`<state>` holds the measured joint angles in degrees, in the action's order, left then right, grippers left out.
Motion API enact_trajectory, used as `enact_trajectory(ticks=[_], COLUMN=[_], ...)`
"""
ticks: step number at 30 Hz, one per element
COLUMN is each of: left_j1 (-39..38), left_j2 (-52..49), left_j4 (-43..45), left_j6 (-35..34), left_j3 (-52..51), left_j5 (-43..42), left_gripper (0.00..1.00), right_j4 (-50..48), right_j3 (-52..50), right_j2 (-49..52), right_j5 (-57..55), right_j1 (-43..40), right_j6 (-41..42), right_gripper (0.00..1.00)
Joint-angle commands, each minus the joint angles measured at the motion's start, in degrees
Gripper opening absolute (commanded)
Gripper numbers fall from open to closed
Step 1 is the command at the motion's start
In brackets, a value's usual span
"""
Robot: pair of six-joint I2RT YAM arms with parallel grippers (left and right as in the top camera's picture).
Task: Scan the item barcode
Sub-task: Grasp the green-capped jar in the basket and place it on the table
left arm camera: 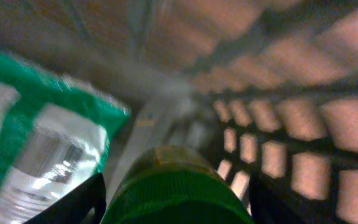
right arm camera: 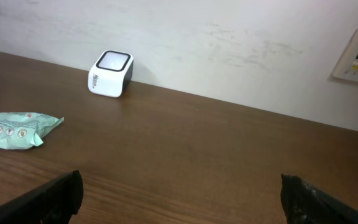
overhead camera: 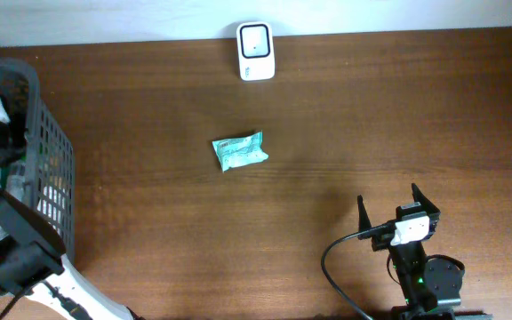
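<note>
Two grippers are ours, and we begin with their jaws. On the right gripper (overhead camera: 397,206) the jaws stand wide apart with nothing between them; in the overhead view the two dark fingers (overhead camera: 361,210) point up the table, and in the right wrist view their tips show at the lower corners with bare wood between. The left gripper (left arm camera: 176,205) is down inside the dark mesh basket (overhead camera: 53,151) at the left edge of the table. In the left wrist view we see a green ribbed cap (left arm camera: 176,186) sitting between its two dark fingers (left arm camera: 79,202), close to the camera, and though the picture is blurred, the jaws are gripping it. Just beside the cap, on the left, lies a green and white packet (left arm camera: 36,143), and behind both is the basket's grid wall. From above, the left arm's white and black links and its gripper show over the basket. The item to scan, a small pale green pouch (overhead camera: 240,151), lies flat on the brown wooden table (overhead camera: 372,116) near the middle, well apart from both grippers. The white scanner (overhead camera: 255,52) stands at the far edge against the wall, beyond the pouch.
</note>
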<state>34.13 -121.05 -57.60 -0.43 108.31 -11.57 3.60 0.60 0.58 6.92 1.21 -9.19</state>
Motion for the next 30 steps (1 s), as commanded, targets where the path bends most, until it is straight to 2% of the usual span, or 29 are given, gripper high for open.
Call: enact_trajectory(ticks=[1,4,11,15,21,23,24,26,30], left_j1=[-0.22,-0.22,-2.29,-11.85,-32.61,-37.40,-40.76,-43.12,-44.85], left_j2=[3.48,9.07,26.97,34.25,31.41,28.89,26.34,23.98,18.71], left_j4=[-5.16,-8.37,-7.37,-7.67,-12.44,-12.33,-11.43,-8.41,6.43], left_j6=[-1.73,-2.84,-5.38,-5.33,-5.33,-5.44,-5.57,-6.91,-9.42], left_j3=[10.51,15.65,16.09,16.09,9.57,4.20,-1.75,-7.78,-22.01], left_j5=[-0.66,-0.68,-1.77,-1.51,2.60,3.89,4.02,5.46,7.32], left_gripper=[0.28,0.27,0.22,0.18,0.19,0.18,0.18,0.18,0.20], right_j4=[0.31,0.31,0.31,0.31,0.31,0.31,0.31,0.31,0.31], right_j3=[-0.28,-0.28,-0.28,-0.28,-0.28,-0.28,-0.28,-0.28,-0.28], right_j2=[-0.37,-0.37,-0.37,-0.37,-0.37,-0.37,-0.37,-0.37,-0.37], right_j5=[-0.04,-0.04,-0.04,-0.04,-0.04,-0.04,-0.04,-0.04,-0.04], right_j1=[0.33,0.33,0.33,0.33,0.33,0.33,0.33,0.33,0.33], right_j6=[0.22,0.22,0.22,0.22,0.22,0.22,0.22,0.22,0.22], right_gripper=[0.98,0.98,0.98,0.98,0.99,0.98,0.98,0.98,0.98])
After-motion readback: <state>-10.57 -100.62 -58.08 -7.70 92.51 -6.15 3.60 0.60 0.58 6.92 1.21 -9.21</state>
